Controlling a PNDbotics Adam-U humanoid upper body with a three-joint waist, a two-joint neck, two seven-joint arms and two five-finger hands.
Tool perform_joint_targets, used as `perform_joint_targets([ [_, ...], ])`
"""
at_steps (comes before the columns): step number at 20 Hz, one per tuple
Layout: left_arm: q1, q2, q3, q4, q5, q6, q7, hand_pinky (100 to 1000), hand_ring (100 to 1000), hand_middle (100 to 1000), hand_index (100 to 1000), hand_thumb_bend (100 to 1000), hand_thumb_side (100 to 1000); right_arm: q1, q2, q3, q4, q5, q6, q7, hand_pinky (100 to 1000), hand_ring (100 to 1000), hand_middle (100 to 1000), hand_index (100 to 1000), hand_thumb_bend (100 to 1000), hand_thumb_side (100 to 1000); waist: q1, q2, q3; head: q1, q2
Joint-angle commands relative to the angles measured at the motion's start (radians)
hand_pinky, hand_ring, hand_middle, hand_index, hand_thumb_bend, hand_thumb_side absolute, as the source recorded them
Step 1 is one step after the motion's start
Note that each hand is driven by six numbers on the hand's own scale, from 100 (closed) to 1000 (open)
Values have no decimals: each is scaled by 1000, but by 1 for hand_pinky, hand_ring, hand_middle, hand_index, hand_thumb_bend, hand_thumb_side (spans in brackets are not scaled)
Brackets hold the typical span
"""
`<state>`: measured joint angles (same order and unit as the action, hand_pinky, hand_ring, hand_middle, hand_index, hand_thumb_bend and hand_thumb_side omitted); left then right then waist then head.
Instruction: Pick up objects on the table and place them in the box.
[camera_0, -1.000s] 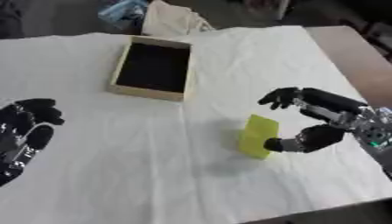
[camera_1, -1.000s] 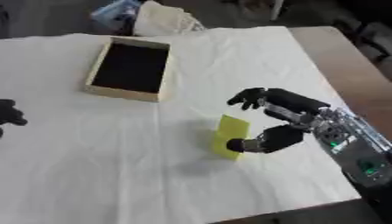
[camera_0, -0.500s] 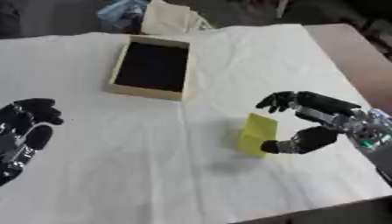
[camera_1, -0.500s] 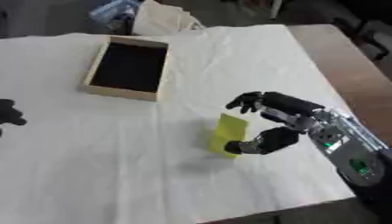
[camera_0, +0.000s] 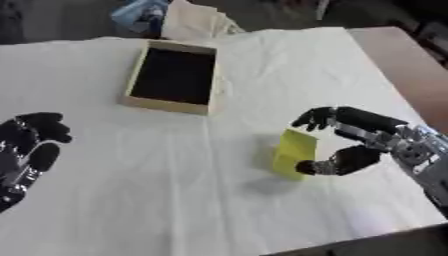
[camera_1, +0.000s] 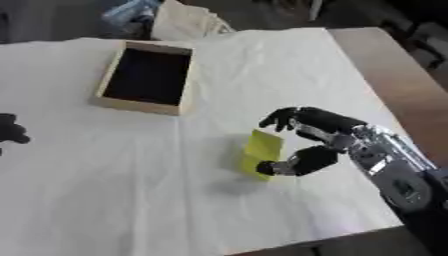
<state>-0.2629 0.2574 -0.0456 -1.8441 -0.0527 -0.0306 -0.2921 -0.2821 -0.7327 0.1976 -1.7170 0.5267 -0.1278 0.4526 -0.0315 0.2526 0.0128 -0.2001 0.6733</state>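
A yellow block (camera_0: 293, 152) stands upright on the white cloth, right of centre. My right hand (camera_0: 372, 140) reaches in from the right and cups it. Its curled fingers (camera_0: 317, 117) hover just over the block's top right corner, and its thumb (camera_0: 325, 166) touches the lower right edge. A gap remains between the fingers and the block, so the hand is open. The wooden box (camera_0: 162, 104), with a dark inside, lies at the back left, well apart from the block. My left hand (camera_0: 24, 150) rests open at the left edge, fingers pointing right.
A pale bag (camera_0: 199, 24) and a blue thing (camera_0: 140, 10) lie behind the box, past the cloth. Bare brown tabletop (camera_0: 413, 65) shows at the right. The cloth's front edge (camera_0: 376, 235) runs close below my right arm.
My right hand has moved down a little, bringing its fingers and thumb closer round the yellow block. The block, the box and my left hand stay where they were.
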Motion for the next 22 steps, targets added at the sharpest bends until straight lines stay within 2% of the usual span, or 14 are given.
perform_joint_targets([
  [1, -10, 16, 0, -12, 2, -1, -2, 851, 655, 621, 782, 538, 632, -15, -14, -5, 5, 14, -5, -2, 760, 784, 845, 898, 527, 802, 1, -14, 0, -4, 2],
  [12, -10, 16, -1, -12, 2, -1, -3, 852, 655, 622, 782, 537, 633, -18, -11, 4, 23, 42, -13, -19, 754, 775, 834, 862, 477, 754, 1, -14, 2, -6, 2],
  [22, -12, 16, -2, -12, 0, -1, -6, 852, 655, 623, 782, 537, 635, -21, -10, 7, 30, 54, -13, -40, 744, 760, 817, 816, 382, 587, 0, -14, 5, -7, 3],
])
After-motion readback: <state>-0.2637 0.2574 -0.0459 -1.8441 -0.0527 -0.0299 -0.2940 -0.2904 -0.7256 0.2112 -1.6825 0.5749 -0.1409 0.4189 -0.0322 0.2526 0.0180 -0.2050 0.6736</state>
